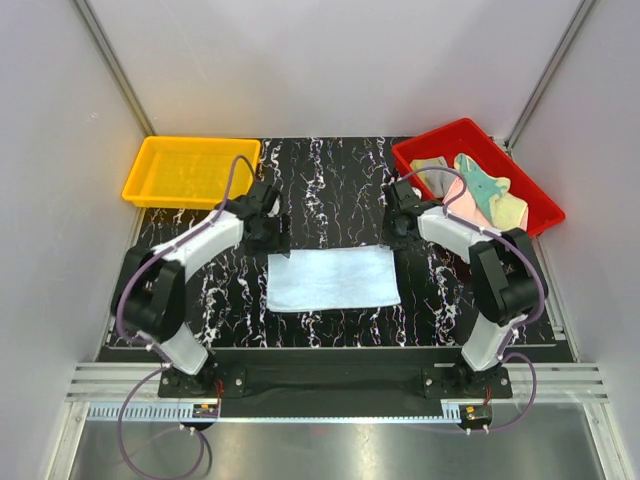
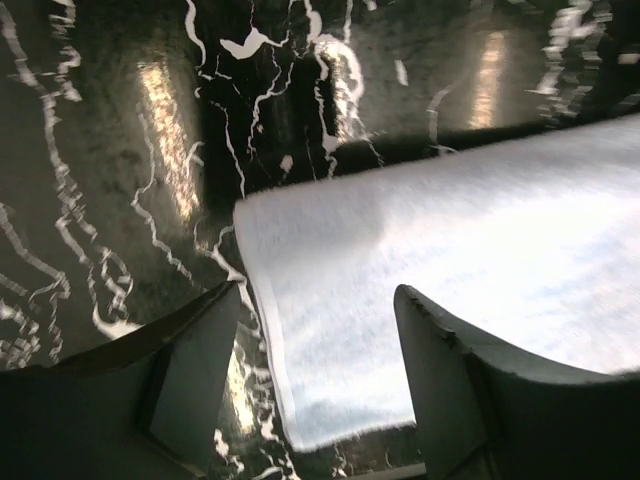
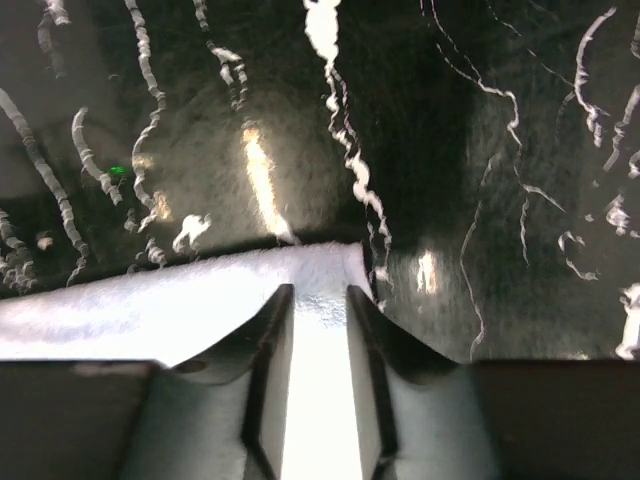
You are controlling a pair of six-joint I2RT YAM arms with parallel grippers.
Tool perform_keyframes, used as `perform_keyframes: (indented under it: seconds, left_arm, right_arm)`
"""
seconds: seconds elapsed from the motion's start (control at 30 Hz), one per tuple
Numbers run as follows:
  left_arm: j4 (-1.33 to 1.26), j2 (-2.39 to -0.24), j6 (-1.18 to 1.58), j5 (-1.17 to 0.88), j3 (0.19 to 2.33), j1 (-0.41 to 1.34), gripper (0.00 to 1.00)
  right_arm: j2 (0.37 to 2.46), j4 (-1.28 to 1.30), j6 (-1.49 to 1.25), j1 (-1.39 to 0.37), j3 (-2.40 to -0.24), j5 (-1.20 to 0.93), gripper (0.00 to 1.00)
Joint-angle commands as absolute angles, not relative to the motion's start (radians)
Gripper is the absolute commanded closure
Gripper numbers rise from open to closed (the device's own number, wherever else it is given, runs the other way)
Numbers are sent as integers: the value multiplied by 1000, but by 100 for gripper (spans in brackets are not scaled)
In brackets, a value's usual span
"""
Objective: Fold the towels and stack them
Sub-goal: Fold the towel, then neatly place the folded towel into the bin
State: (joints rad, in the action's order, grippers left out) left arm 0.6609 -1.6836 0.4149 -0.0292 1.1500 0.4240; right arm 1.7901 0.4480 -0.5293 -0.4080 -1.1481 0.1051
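Early: light blue towel [image 1: 332, 279] flat mid-table, other towels [image 1: 478, 188] in red bin [image 1: 440, 136] at 2 o'clock. L gripper [image 2: 315, 300] wide open, empty; R gripper [image 3: 320, 300] near-shut at towel corner, hold unclear

Top view evenly lit, sharp, with soft shadows. Wrist views dim and motion-blurred — glare streaks on marble tabletop [image 2: 165, 110], light blue towel [image 3: 200, 295] blown out.

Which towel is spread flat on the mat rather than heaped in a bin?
The light blue towel, alone and flat on the black mat; the other towels lie crumpled in the red bin.
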Motion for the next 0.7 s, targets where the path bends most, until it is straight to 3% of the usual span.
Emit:
perform_keyframes:
  seconds: [0.0, 0.1, 0.33, 0.53, 0.67]
  left_arm:
    - [655, -1504, 402, -21, 1109, 423, 30]
    - [566, -1441, 451, -46, 959, 422, 29]
    - [422, -1447, 537, -109, 801, 420, 29]
    - [368, -1483, 571, -89, 758, 420, 32]
    - [383, -1519, 565, -97, 761, 442, 38]
  right_arm:
    - [1652, 450, -523, -403, -1145, 63, 60]
    - [1525, 431, -544, -407, -1083, 18, 40]
    - [1390, 465, -526, -408, -1058, 12, 21]
    - [1347, 474, -509, -407, -1045, 8, 20]
    - [1342, 477, -508, -407, -1043, 2, 20]
